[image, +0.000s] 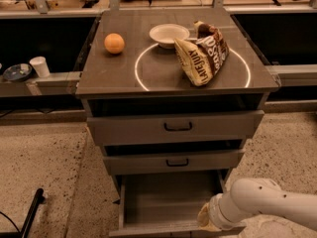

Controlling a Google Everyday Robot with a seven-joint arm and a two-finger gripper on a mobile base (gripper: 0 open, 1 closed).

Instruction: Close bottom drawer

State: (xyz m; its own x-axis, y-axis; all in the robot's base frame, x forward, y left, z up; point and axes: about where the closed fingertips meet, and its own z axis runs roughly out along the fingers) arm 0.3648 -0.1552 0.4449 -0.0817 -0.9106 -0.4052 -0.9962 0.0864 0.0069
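Observation:
The bottom drawer (166, 202) of the grey cabinet stands pulled far out, its plain grey box empty inside; its front edge runs along the bottom of the view and its handle is hidden. My white arm reaches in from the lower right. The gripper (208, 221) sits at the drawer's front right corner, against the front panel, just above the frame's bottom edge.
The middle drawer (176, 161) and top drawer (177, 126) are slightly ajar. On the cabinet top are an orange (114, 43), a white bowl (169, 34) and a chip bag (200, 53). A cup (39, 66) stands on the left shelf. A black pole (30, 213) lies lower left.

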